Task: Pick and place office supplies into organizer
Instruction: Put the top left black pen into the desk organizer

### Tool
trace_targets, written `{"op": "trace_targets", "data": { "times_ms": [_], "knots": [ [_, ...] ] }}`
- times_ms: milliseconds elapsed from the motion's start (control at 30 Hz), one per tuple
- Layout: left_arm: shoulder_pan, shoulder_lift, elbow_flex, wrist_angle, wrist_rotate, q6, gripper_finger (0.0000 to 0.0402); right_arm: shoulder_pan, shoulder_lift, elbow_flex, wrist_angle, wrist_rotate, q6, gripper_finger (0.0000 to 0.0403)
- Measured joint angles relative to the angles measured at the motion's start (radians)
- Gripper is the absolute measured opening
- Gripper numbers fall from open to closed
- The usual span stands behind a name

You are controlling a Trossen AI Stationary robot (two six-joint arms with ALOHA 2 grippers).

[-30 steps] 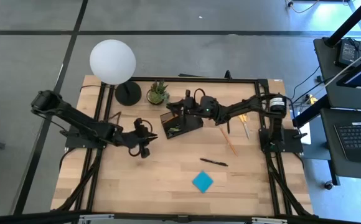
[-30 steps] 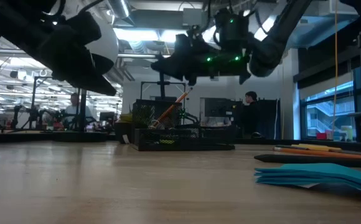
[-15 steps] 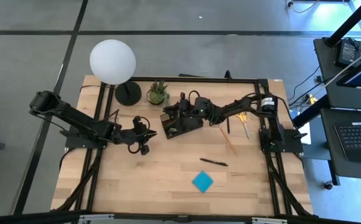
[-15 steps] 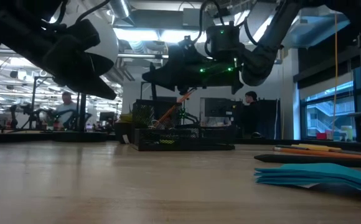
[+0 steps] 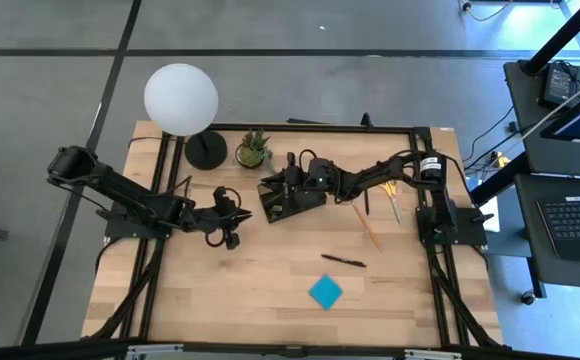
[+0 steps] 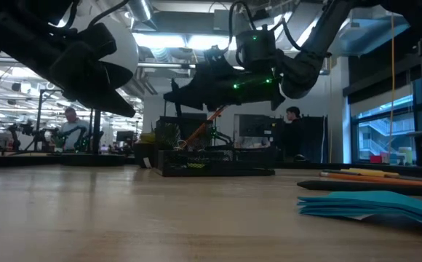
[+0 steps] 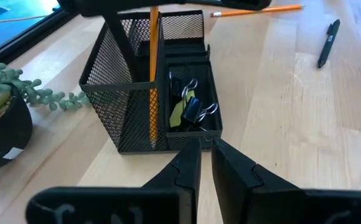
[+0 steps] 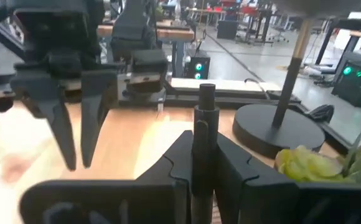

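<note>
Counting your stock: organizer (image 7: 162, 118) holds one orange pencil (image 7: 152, 74) and black clips (image 7: 193, 111); right gripper (image 8: 200, 163) above it clamps a black pen (image 8: 204, 134); the table pen (image 5: 343, 261), pencils (image 5: 367, 226), scissors (image 5: 392, 191), sticky-note pad (image 5: 325, 291) remain; left gripper (image 7: 205, 163) narrow, empty.

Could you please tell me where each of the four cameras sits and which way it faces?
High view: above the table, looking straight down; both arms show.
Low view: at table-top height, looking level across at the organizer; arms overhead.
Left wrist view: behind the left pincer, facing the organizer.
Right wrist view: behind the right pincer, shut on a black pen, facing the left arm.
Shared: the organizer, in high, low and left wrist views.
</note>
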Motion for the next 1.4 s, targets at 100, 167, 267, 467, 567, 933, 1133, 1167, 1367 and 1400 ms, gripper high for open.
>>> {"op": "trace_targets", "data": {
  "times_ms": [100, 167, 267, 467, 567, 933, 1133, 1167, 1367, 1400],
  "knots": [
    [0.000, 0.000, 0.000, 0.000, 0.000, 0.000, 0.0031, 0.000, 0.002, 0.000, -0.023, 0.002, -0.026, 0.0041],
    [0.000, 0.000, 0.000, 0.000, 0.000, 0.000, 0.0031, 0.000, 0.001, -0.001, -0.038, 0.003, -0.033, 0.0041],
    [0.000, 0.000, 0.000, 0.000, 0.000, 0.000, 0.0031, 0.000, 0.000, 0.000, -0.051, 0.004, -0.040, 0.0041],
    [0.000, 0.000, 0.000, 0.000, -0.014, 0.000, 0.0031, -0.001, 0.001, -0.002, -0.053, 0.007, -0.062, 0.0041],
    [0.000, 0.000, 0.000, 0.000, -0.024, 0.000, 0.0031, -0.001, 0.002, -0.004, -0.036, 0.007, -0.095, 0.0041],
    [0.000, 0.000, 0.000, -0.005, -0.024, 0.000, 0.0031, 0.005, 0.003, -0.006, -0.063, 0.008, -0.149, 0.0041],
    [0.000, 0.000, 0.000, -0.015, -0.024, 0.000, 0.0031, 0.005, 0.003, -0.005, -0.059, 0.008, -0.182, 0.0041],
    [0.000, 0.000, 0.000, -0.015, -0.024, 0.000, 0.0031, 0.005, 0.003, -0.005, -0.058, 0.008, -0.179, 0.0041],
    [0.000, 0.000, 0.000, -0.015, -0.024, 0.000, 0.0031, 0.005, 0.003, -0.005, -0.058, 0.008, -0.174, 0.0053],
    [0.000, 0.000, 0.000, -0.015, -0.024, 0.000, 0.0031, 0.005, 0.003, -0.005, -0.058, 0.008, -0.174, 0.0057]
  ]
}}
